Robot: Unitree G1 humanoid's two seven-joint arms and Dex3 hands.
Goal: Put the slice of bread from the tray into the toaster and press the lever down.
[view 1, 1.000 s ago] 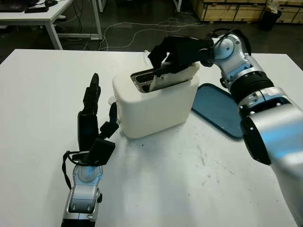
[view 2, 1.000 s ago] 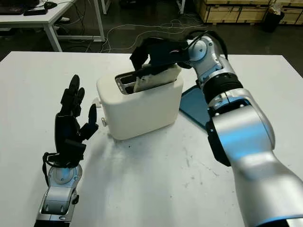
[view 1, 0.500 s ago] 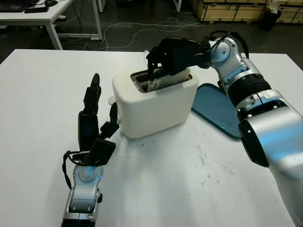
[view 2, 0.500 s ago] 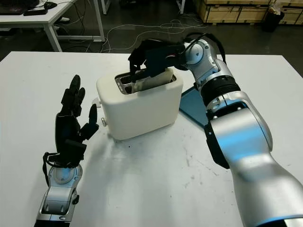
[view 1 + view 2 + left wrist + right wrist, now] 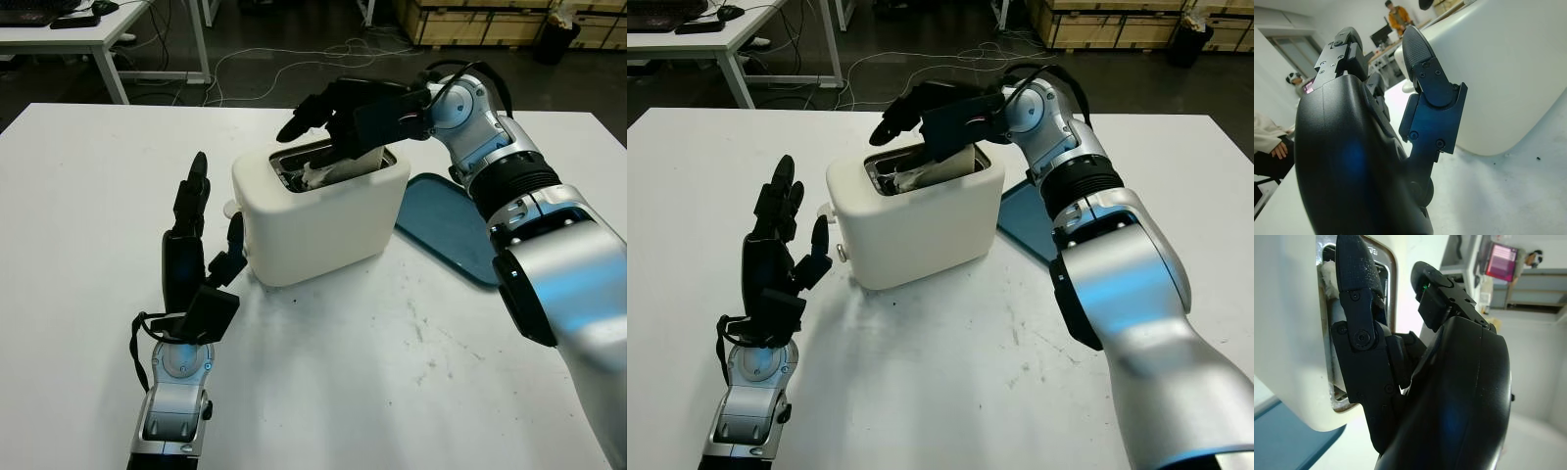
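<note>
The slice of bread is seen standing in the slot of the toaster, its pale top edge showing just above the metal rim. The cream-coloured toaster is set near the middle of the white counter, somewhat toward the far edge. The right robot hand is held just above the slot, nothing grasped in it, its black fingers stretched out over the opening toward the counter's left side. In the right wrist view one finger is seen lying along the slot, close over the bread. The blue tray is laid flat on the counter just beside the toaster on its right, under the right forearm. The left robot hand is raised upright just beside the toaster's left end, nothing held, its fingers pointing toward the far edge. Whether the toaster is touched by it cannot be told. A knob on the toaster's left end is partly hidden behind this hand.
</note>
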